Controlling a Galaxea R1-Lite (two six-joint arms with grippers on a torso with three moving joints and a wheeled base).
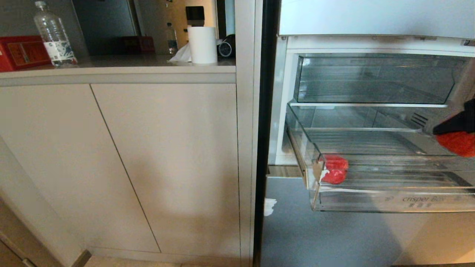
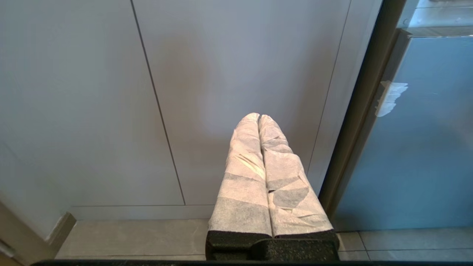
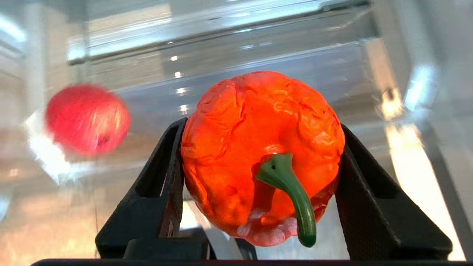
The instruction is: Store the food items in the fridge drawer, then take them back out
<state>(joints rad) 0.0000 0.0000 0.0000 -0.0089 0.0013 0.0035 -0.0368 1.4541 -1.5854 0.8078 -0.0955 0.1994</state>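
The fridge drawer, clear with "crisper Box" lettering, stands pulled out. A round glossy red fruit lies at its left end and shows blurred in the right wrist view. My right gripper is at the head view's right edge, over the drawer's right part. It is shut on a crinkled red pepper with a green stem, one black finger on each side. The pepper hangs just under the gripper. My left gripper is parked, shut and holding nothing, facing a cabinet door.
A second clear drawer sits pushed in above the open one. The fridge's lower front is below. Left of the fridge are beige cabinet doors under a counter with a water bottle, a white roll and a red box.
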